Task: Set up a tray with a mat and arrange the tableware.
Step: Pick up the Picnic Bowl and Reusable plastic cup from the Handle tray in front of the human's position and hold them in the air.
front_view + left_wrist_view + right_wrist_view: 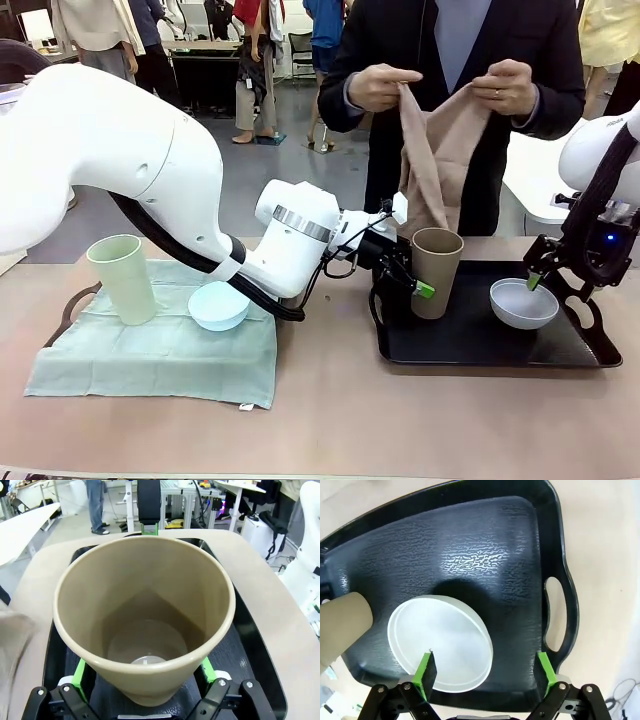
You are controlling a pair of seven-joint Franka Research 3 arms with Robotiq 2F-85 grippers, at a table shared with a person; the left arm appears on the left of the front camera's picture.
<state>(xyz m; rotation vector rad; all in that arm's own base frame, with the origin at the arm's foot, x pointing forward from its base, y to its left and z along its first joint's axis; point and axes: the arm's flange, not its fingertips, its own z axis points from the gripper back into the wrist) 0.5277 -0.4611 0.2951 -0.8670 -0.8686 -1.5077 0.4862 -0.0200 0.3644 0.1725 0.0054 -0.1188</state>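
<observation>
Front view: our left hand [415,278] sits released around the brown-tan cup [436,270] standing on the black tray [470,345]; our right hand [540,280] hangs released over the white bowl [523,303], one finger inside its rim.

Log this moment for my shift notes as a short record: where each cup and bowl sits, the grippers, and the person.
brown cup: upright on black tray, between open left gripper fingers
white bowl: on tray, under open right gripper
green cup: on green cloth
blue bowl: on cloth
person: holds tan cloth
</observation>
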